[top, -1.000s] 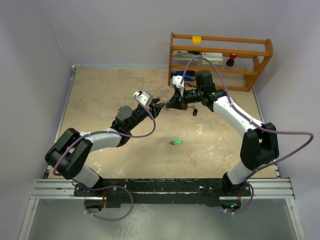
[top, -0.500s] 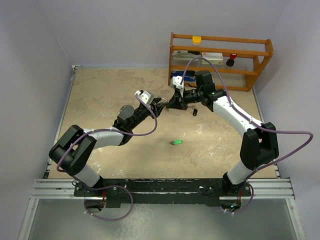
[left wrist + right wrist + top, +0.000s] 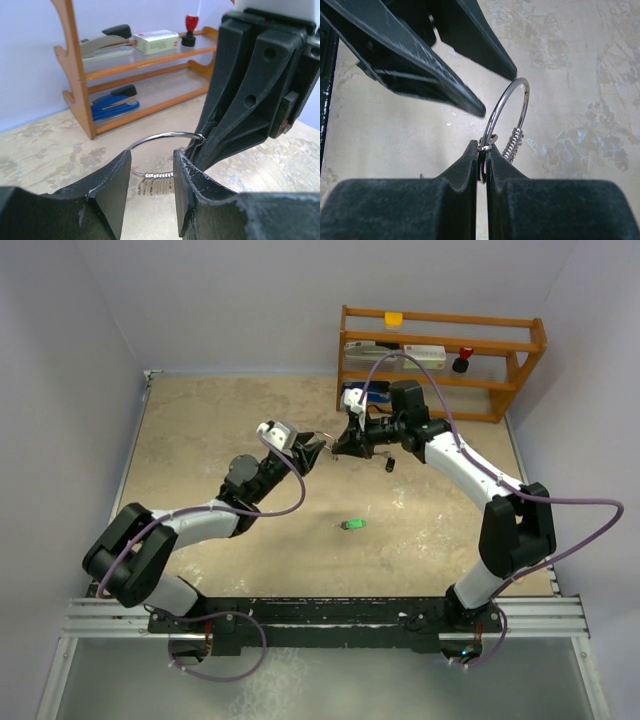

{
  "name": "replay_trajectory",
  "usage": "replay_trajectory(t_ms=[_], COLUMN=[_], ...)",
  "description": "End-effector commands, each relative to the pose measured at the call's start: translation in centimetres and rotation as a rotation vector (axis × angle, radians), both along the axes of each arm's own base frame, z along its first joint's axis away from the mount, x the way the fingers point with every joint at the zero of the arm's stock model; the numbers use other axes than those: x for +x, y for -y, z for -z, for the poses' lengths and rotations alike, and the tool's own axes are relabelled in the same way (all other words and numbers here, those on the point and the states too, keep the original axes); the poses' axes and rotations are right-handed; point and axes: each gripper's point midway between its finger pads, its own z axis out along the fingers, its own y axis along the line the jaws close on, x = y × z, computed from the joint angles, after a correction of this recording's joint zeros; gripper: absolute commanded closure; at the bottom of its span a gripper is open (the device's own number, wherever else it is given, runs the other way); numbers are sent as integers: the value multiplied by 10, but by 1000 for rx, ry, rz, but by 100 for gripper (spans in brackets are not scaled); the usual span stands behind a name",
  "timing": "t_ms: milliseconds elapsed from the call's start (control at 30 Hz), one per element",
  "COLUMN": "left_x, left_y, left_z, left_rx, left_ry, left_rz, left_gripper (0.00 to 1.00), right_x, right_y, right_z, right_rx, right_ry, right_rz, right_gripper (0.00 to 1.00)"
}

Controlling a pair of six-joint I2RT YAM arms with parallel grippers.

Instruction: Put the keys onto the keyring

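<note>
I have the right gripper [image 3: 481, 150] pinched shut on the thin round silver wire keyring [image 3: 495, 116]. It nips the ring at one spot on the rim, so the rest of the loop stands free in the air above the mottled beige table [image 3: 200, 420]. That grip looks deliberate to me: held by its edge, the ring offers most of its wire to the other arm. The coil of small silver wire loops sits on the ring, out of the way.

The left gripper [image 3: 151, 156] faces it tip to tip, jaws standing apart and closed on nothing. From its own wrist camera the ring arcs across the gap just beyond the fingertips, near but (as far as I can tell) not touching. I judge the step in hand is getting a purchase on the wire so the coil can be parted.

The small key with the bright green plastic head [image 3: 351, 525] lies flat on the table nearer the arm bases. It is well apart from both grippers and not yet picked up. A small dark thing [image 3: 390, 462] under the right arm may be the black-headed key, but it is too small to be sure. The orange wooden shelf rack [image 3: 500, 325] at the back plays no part.
</note>
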Motion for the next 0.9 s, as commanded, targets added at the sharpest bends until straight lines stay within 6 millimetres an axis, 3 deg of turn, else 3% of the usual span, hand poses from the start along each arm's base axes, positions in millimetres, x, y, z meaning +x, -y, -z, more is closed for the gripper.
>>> replay_trajectory(t_ms=[0, 200, 300, 500, 867], left_x=[1, 2, 6, 13, 15], left_y=[-26, -44, -46, -29, -8], left_z=[-25, -33, -36, -26, -21], left_rx=[-26, 28, 51, 117, 187], left_ry=[55, 100, 135, 205, 305], left_rz=[-121, -203, -224, -170, -85], left_gripper=[63, 61, 53, 36, 32], right_x=[3, 4, 3, 2, -2], right_y=[-3, -2, -3, -5, -6], right_z=[-7, -2, -1, -3, -4], right_rx=[14, 2, 6, 10, 14], right_ry=[24, -10, -28, -40, -58], right_rz=[14, 28, 24, 24, 6], right_gripper=[100, 100, 100, 100, 100])
